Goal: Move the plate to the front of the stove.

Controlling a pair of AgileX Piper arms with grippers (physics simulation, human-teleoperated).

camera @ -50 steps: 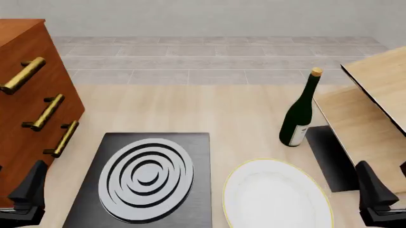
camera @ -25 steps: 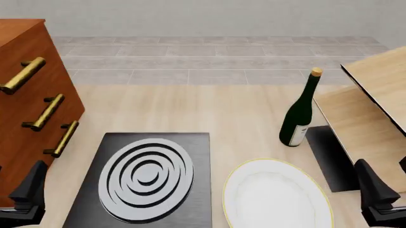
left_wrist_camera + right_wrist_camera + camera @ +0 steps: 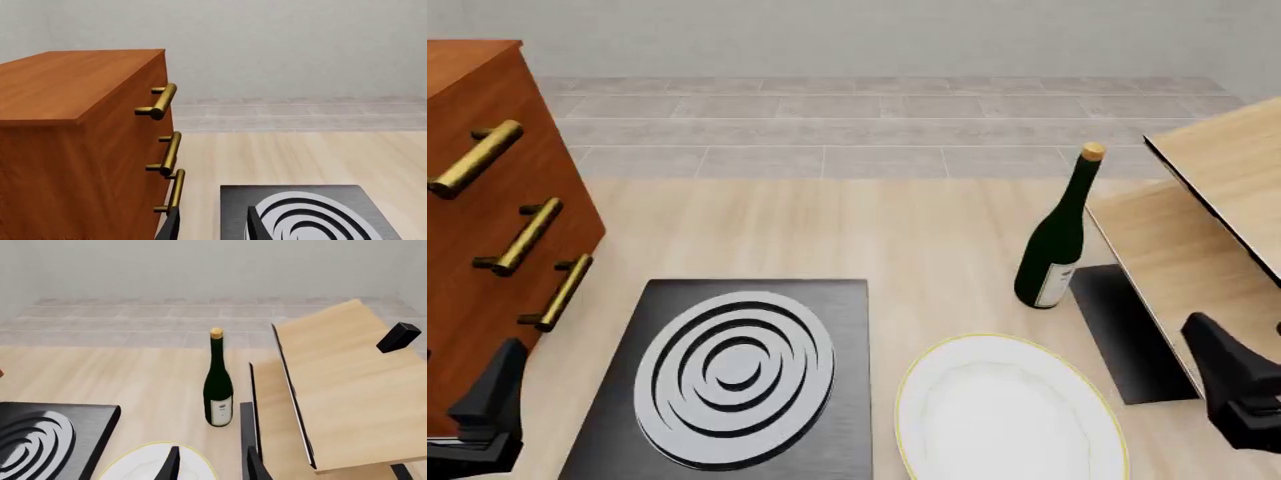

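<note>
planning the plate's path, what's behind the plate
Beyond the plate stands a dark green bottle, upright, clear of the rim. To the bottle's right lies a flat dark panel, partly covered by the wooden boards, so its full extent is hidden.

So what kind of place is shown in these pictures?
Probably a simulated kitchen counter. A stove with a ring burner lies flat on the wooden table, a white plate sits beside it, and a dark wine bottle stands behind the plate.

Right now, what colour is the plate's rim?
Thin gold-yellow around the white plate; the front view shows it best.
</note>
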